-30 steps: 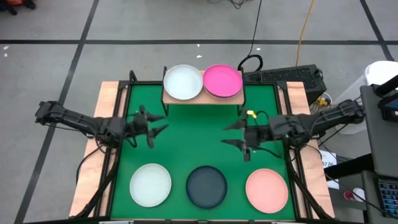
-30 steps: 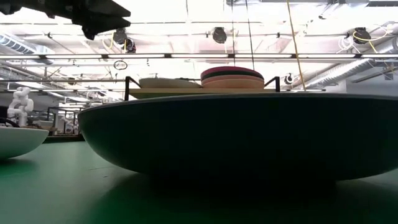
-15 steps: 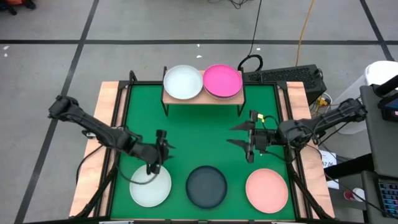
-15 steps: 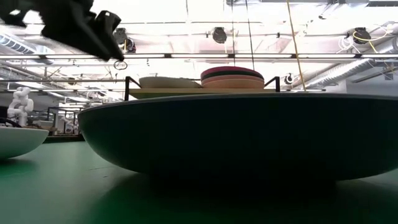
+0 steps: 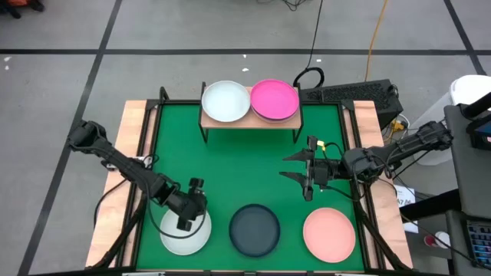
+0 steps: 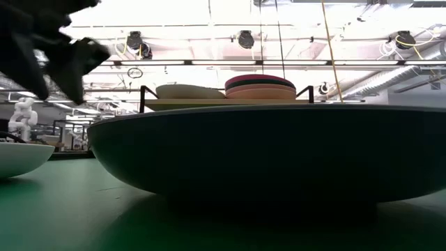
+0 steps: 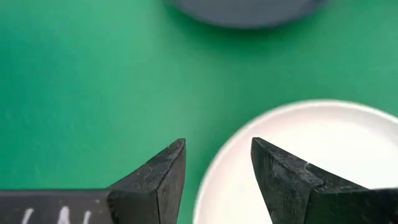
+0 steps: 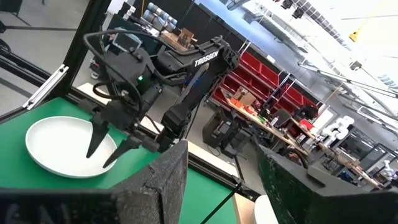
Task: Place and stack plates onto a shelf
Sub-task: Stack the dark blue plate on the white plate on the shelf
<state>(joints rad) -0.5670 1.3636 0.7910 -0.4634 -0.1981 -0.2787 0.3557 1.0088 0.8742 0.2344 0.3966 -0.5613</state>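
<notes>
**Over the white plate, the left hand stood open**

On the green mat (image 5: 230,176) three plates lay in a row along the near edge: a white plate (image 5: 185,232), a dark grey plate (image 5: 255,229) and a salmon plate (image 5: 329,234), each apart from its neighbour. At the far edge stood the shelf (image 5: 249,121), carrying a second white plate (image 5: 225,101) beside a magenta plate (image 5: 275,100). From the low view the magenta one topped a stack (image 6: 260,87); pink and dark layers showed beneath it, but their number was hard to make out.

The left hand (image 5: 186,220) hung over the far rim of the near white plate, its fingers (image 7: 155,180) a narrow way apart and straddling that rim, gripping nothing. The right hand (image 5: 295,175) waited above the mat, right of centre, its fingers partly open and empty.

The dark grey plate filled most of the low view, hiding the salmon one entirely and leaving only a cut-off edge of the near white plate.
</notes>
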